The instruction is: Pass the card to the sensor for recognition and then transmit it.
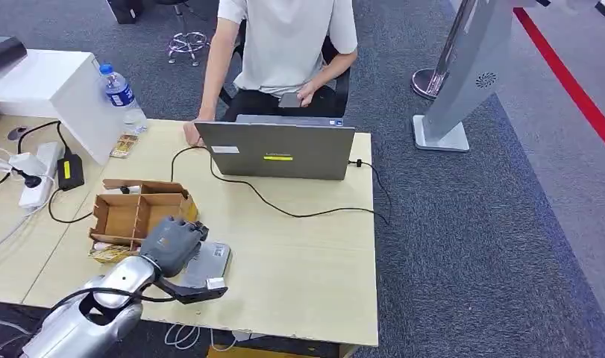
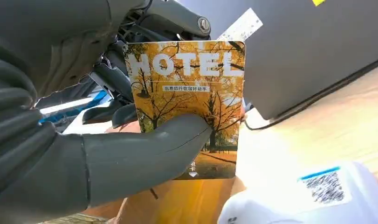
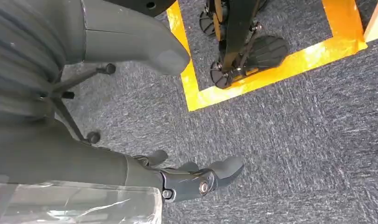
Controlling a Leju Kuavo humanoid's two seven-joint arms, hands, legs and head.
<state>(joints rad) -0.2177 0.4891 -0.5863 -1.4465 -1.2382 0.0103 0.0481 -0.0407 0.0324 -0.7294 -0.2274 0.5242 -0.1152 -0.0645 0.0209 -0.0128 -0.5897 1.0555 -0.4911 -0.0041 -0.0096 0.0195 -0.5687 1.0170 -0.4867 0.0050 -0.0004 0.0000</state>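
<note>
My left hand (image 1: pixel 176 240) hovers above the table's near left part, right over the white sensor (image 1: pixel 209 262). In the left wrist view that hand (image 2: pixel 131 154) pinches a hotel card (image 2: pixel 189 88), printed with yellow autumn trees, between thumb and fingers. The card stands just above the sensor (image 2: pixel 317 196), which carries a QR label. My right hand (image 3: pixel 145 116) hangs over the grey carpet with its fingers apart and nothing in it.
An open cardboard box (image 1: pixel 135 212) lies just left of the sensor. A grey laptop (image 1: pixel 280 149) stands at the table's far side with a black cable trailing off it; a person (image 1: pixel 284 45) sits behind it. A water bottle (image 1: pixel 121 97) and a power strip (image 1: pixel 38 175) are at far left.
</note>
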